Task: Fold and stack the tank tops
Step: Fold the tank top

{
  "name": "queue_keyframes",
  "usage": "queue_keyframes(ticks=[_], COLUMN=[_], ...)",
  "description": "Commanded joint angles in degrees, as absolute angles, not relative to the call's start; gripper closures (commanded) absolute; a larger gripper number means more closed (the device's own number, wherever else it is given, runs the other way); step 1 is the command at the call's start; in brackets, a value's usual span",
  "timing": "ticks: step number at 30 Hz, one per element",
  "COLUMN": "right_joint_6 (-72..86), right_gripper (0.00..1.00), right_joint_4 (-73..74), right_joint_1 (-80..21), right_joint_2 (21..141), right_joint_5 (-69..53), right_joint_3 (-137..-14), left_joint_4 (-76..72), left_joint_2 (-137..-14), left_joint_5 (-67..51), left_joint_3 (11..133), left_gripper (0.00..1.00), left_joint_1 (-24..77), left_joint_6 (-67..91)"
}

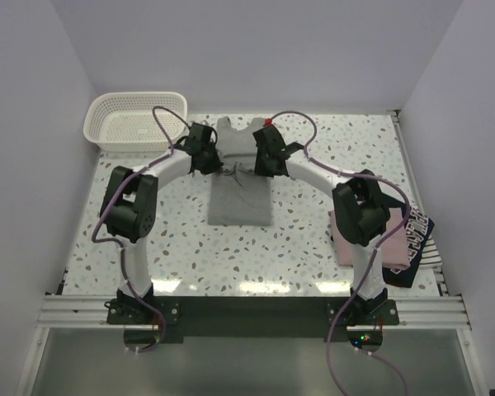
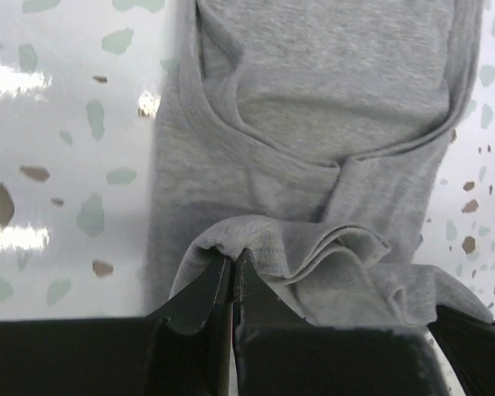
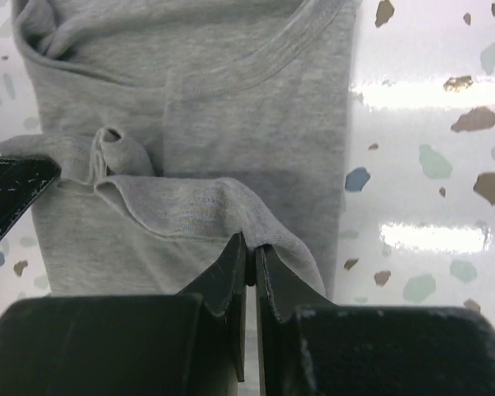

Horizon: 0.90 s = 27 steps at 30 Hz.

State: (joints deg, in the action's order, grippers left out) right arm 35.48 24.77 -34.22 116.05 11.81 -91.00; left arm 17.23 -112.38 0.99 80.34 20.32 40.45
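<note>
Top: plain grey soft cloth tank top (image 1: 239, 202) lay flat, just right of the white plastic lattice basket (image 1: 134, 121).
Left gripper (image 2: 233, 262): pinched tight on a raised fold.
Right gripper (image 3: 250, 246): clamped on the same fold.
Handling: light and limp, likely to sag; best held at both fold corners.

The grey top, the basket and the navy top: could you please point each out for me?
grey top (image 1: 240, 206), top view, its flat lower half.
basket (image 1: 124, 143), top view, its near wall.
navy top (image 1: 412, 237), top view, its lettered part.
</note>
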Motion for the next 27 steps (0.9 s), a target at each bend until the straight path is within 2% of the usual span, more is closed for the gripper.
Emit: queue_keyframes(ticks=[1, 3, 6, 7, 9, 10, 11, 13, 14, 15, 20, 23, 27], right_joint_6=[34.1, 34.36, 34.37, 34.19, 33.58, 33.49, 33.31, 33.13, 32.87, 32.7, 32.34, 32.34, 32.69], right_gripper=[0.96, 0.95, 0.88, 0.85, 0.73, 0.66, 0.54, 0.43, 0.33, 0.32, 0.34, 0.36, 0.39], right_joint_4=[22.41, 22.76, 21.62, 21.62, 22.58, 23.72, 24.17, 24.87, 25.05, 25.22, 26.63, 27.24, 23.82], right_joint_1=[-32.26, -31.56, -30.41, -30.15, -30.06, -29.8, -29.71, -29.44, -29.44, -29.36, -29.97, -31.55, -33.66], right_joint_2=[119.51, 120.41, 120.41, 120.41, 120.85, 121.11, 121.2, 120.85, 120.59, 119.89, 116.81, 114.79, 113.73], right_joint_5=[9.23, 9.14, 8.96, 9.14, 9.84, 9.93, 10.45, 11.16, 12.12, 12.48, 12.31, 12.83, 12.75], right_joint_3=[-95.88, -97.03, -96.85, -97.03, -98.78, -99.57, -100.19, -101.25, -101.42, -101.6, -98.63, -95.12, -91.93], left_joint_4=[9.87, 8.62, 7.21, 7.03, 7.03, 7.12, 7.29, 7.21, 7.21, 7.38, 11.86, 11.25, 8.53], left_joint_2=[-117.05, -118.03, -118.3, -118.04, -117.6, -116.9, -116.55, -114.71, -114.0, -113.21, -107.15, -103.54, -100.73], left_joint_5=[-5.78, -6.5, -8.26, -8.35, -8.35, -7.91, -7.74, -6.95, -6.6, -6.16, -0.18, -1.05, -3.16], left_joint_3=[83.67, 84.89, 85.08, 85.34, 85.6, 85.61, 85.52, 84.82, 84.55, 83.68, 80.08, 75.51, 68.66], left_gripper=[1.0, 0.94, 0.83, 0.73, 0.64, 0.53, 0.5, 0.44, 0.43, 0.43, 0.43, 0.5, 0.68], left_joint_1=[17.76, 16.79, 15.73, 15.65, 15.47, 15.47, 15.38, 15.21, 14.94, 14.94, 14.85, 15.12, 17.22], left_joint_6=[37.45, 37.27, 37.18, 37.09, 36.91, 36.83, 36.91, 37.35, 37.53, 37.79, 42.09, 44.38, 45.96])
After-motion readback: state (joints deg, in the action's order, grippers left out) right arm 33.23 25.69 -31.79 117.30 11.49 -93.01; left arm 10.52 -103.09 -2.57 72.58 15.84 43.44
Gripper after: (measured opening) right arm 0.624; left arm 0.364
